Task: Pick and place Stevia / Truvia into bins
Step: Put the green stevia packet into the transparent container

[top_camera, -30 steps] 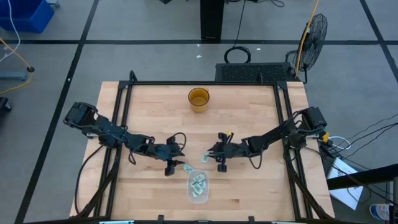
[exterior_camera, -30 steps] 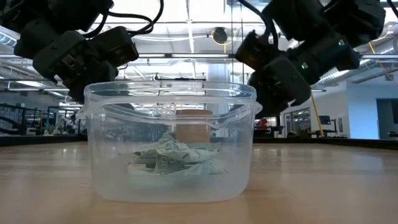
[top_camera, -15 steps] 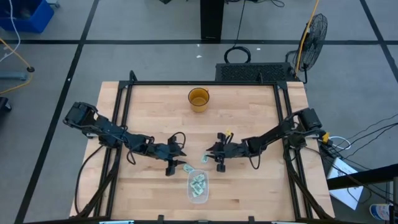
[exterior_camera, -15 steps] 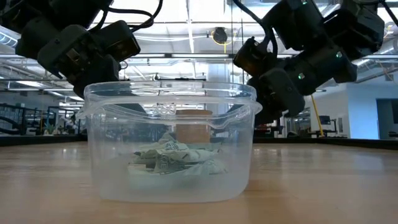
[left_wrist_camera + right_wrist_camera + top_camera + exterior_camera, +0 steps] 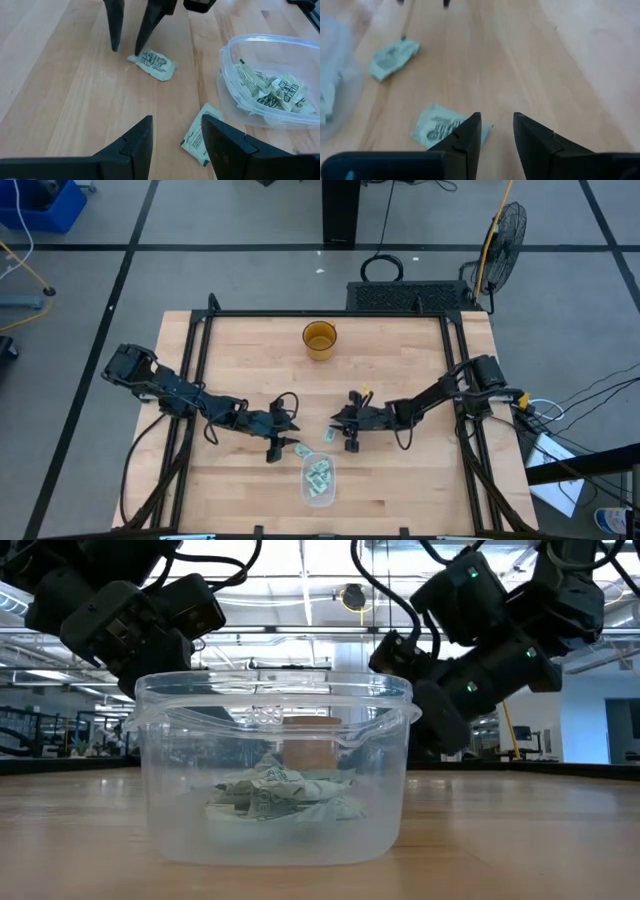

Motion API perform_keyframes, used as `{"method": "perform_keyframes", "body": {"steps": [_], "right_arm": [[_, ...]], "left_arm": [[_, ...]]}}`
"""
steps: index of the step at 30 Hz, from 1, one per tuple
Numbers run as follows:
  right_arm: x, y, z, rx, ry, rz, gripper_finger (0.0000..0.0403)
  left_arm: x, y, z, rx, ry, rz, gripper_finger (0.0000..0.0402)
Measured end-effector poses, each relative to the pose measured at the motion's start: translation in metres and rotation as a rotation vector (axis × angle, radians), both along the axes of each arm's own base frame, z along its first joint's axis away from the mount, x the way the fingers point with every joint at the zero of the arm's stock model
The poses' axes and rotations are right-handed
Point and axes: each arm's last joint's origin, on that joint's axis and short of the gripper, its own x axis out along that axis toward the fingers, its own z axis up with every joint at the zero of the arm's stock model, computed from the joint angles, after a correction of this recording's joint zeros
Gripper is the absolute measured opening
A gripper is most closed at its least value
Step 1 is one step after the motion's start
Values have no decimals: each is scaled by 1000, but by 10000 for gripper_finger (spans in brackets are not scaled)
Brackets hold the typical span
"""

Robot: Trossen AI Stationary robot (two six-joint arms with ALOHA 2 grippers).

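A: Where are the grippers?

B: The left gripper [image 5: 282,446] is low over the table beside the clear bin [image 5: 318,479], fingers parted and gripping nothing; in its wrist view one sachet [image 5: 198,141] lies just by a fingertip [image 5: 220,140]. The right gripper [image 5: 338,435] faces it from the other side, jaws apart as well, nothing held, with a second sachet [image 5: 440,128] right at its finger [image 5: 465,137].

A: And the rest of the Stevia?

B: Heaped inside the bin, a crumpled pale green and white pile [image 5: 280,795]. The two loose sachets lie on the wood between the grippers, just beyond the bin's rim (the one near the right gripper [image 5: 328,434], the other [image 5: 301,449] near the left).

A: The surface?

B: A light wooden table [image 5: 400,360], boards running lengthwise, framed by black rails. A round amber cup [image 5: 319,340] stands well apart near the far edge.

A: The room?

B: Grey floor [image 5: 220,240] with dark lines, a standing fan [image 5: 500,235] off the far right corner, cables on the right. The low view shows a bright hall with ceiling lights [image 5: 300,585] behind the bin.
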Motion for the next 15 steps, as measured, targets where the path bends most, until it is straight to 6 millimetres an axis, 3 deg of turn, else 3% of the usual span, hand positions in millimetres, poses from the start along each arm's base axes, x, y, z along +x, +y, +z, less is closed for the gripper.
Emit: {"method": "perform_keyframes", "body": {"steps": [15], "right_arm": [[1, 3, -3, 78, -10, -9, 106]], "left_arm": [[0, 0, 0, 3, 1, -2, 175]]}}
